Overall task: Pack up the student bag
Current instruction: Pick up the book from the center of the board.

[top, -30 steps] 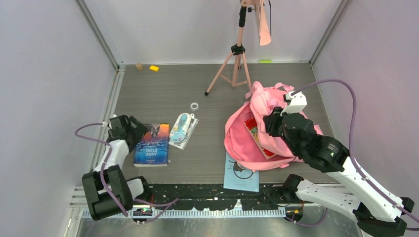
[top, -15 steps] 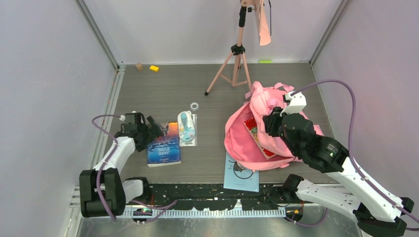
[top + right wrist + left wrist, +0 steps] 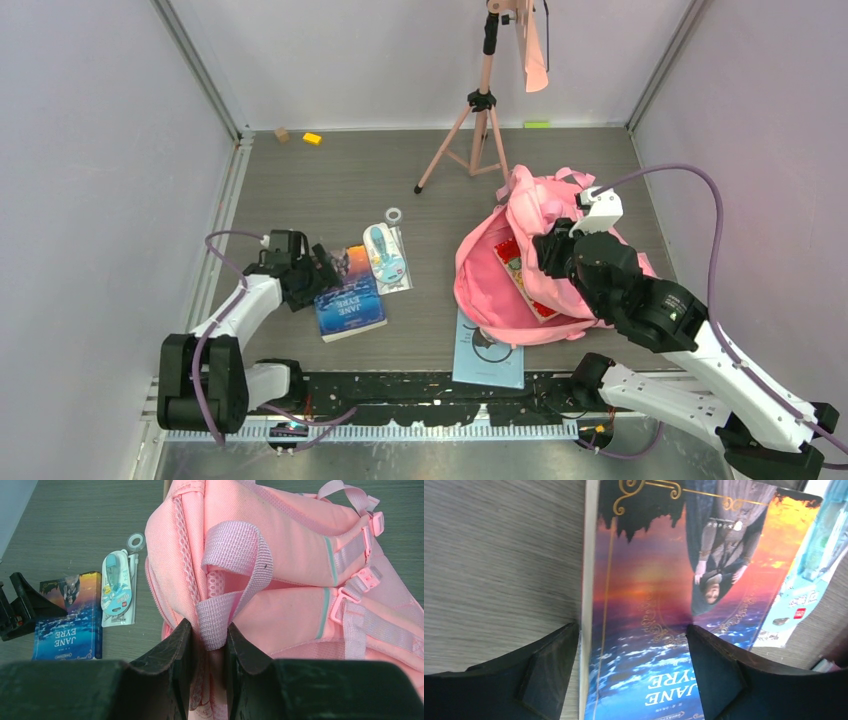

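Observation:
The pink student bag (image 3: pixel 520 215) lies on the right of the table, its mouth open to the left with a red printed item (image 3: pixel 516 268) inside. My right gripper (image 3: pixel 553 250) is shut on the bag's woven top loop (image 3: pixel 235 565), holding the opening up; the gripper (image 3: pixel 209 630) pinches loop and fabric. A "Jane Eyre" book (image 3: pixel 350 300) lies flat left of the bag. My left gripper (image 3: pixel 322 268) is open at the book's far corner: in the left wrist view the gripper (image 3: pixel 631 635) straddles the book (image 3: pixel 649 580), one finger on the table by its edge, the other over the cover.
A blue-and-white blister pack (image 3: pixel 385 255) lies against the book's right side, with a small tape roll (image 3: pixel 394 215) behind it. A blue booklet (image 3: pixel 488 355) lies at the near edge below the bag. A pink tripod (image 3: pixel 478 120) stands at the back; small blocks (image 3: pixel 313 138) lie in the far left corner.
My left gripper has moved right toward the bag, sliding the book and the blister pack with it; the book has turned slightly. The right gripper and the bag have stayed put.

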Available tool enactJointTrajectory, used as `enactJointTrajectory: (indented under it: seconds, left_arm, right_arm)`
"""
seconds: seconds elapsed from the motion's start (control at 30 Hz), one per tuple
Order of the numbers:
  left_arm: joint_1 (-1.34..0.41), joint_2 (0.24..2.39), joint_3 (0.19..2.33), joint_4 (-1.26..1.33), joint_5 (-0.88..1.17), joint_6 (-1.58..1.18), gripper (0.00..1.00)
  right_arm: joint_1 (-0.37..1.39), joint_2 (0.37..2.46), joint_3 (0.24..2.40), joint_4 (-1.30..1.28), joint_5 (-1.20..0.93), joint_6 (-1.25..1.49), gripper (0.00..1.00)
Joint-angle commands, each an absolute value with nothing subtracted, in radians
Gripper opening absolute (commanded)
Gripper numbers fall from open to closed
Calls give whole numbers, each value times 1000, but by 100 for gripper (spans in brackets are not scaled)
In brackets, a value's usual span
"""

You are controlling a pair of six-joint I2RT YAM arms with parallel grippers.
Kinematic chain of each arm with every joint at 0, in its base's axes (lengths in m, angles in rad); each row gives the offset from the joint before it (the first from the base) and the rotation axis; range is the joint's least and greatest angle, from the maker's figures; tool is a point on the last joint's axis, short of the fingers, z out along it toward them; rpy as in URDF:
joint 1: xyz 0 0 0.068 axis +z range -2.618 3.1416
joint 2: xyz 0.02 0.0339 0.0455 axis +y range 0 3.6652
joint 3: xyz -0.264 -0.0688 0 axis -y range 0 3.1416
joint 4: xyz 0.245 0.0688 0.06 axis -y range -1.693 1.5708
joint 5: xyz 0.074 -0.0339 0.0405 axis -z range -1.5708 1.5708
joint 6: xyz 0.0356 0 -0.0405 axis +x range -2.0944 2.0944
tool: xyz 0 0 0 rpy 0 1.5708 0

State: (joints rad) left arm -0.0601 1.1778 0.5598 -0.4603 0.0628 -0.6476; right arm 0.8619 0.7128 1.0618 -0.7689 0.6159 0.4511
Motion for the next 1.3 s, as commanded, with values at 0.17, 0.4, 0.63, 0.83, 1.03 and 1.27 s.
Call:
enactJointTrajectory:
  seconds: [0.17,0.4,0.63,0.83,1.03,1.27]
  left_arm:
    - [-60,1193,524,-343,200,-664,36]
    - [-60,1029,526,-378,182,-655,0]
    - [-59,838,554,-435,208,-640,0]
    - [-57,700,605,-480,238,-672,0]
    - [-57,655,630,-499,271,-706,0]
    - [-57,605,707,-501,295,-744,0]
  right_arm:
    - [864,691,1078,-631,686,463,0]
    - [864,704,1067,-653,693,467,0]
    - [864,726,1032,-673,688,471,0]
    - [863,789,984,-681,643,498,0]
    - [864,838,991,-679,564,527,56]
    - [864,859,1049,-602,497,544,86]
